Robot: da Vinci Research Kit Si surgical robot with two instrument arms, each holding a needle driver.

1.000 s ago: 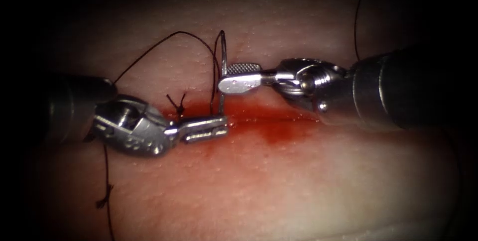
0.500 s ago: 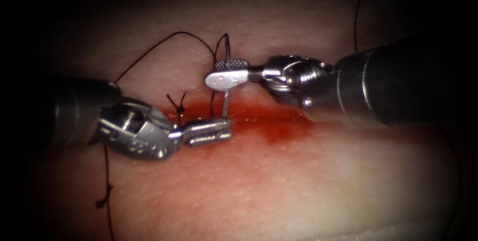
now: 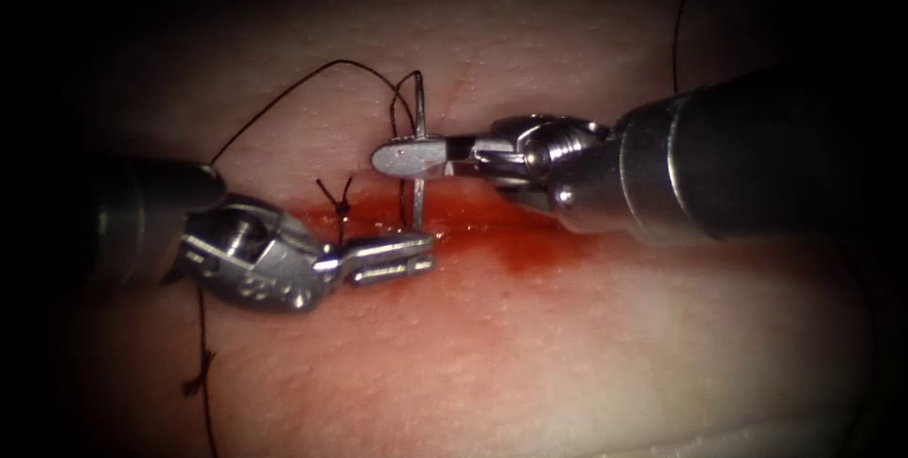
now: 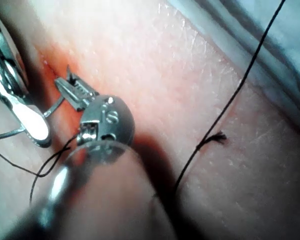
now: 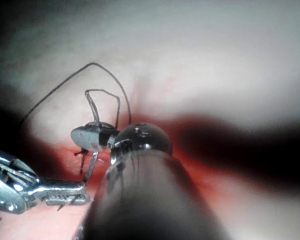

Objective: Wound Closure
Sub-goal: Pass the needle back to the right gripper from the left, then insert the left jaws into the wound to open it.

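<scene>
A: Endoscope view: the right arm's silver needle-driver tool (image 3: pixel 409 157) is seen coming in from the right, its jaws clenched on the thin curved steel needle (image 3: pixel 417 136) a little below the needle's upper end. The needle is held nearly upright over the cut.

B: And the needle's lower part?

A: It is seen running down to the red-stained horizontal cut (image 3: pixel 492 226) in the pale pink pork tissue (image 3: pixel 567 344), into the jaws of the left arm's silver tool (image 3: pixel 397 257). Whether the tip is within the tissue cannot be told. The left tool's jaws are laid along the cut and appear closed on the needle's lower part, near its tip.

B: What is seen of the thread?

A: The thin black suture thread (image 3: pixel 312 79) is carried in an arc from the needle's upper end toward the left tool's shaft. A small black knot with cut ends (image 3: pixel 339 201) is set at the cut, left of the needle. A second frayed black thread end (image 3: pixel 199 384) is seen on the tissue lower left.

B: Do the wrist views agree?

A: Right wrist view: the needle (image 5: pixel 94 120) is clamped in the right tool (image 5: pixel 87 137), with the left tool (image 5: pixel 65 192) closed on it too. Left wrist view: the left tool (image 4: pixel 72 90) is laid on the red fluid (image 4: pixel 57 65).
</scene>
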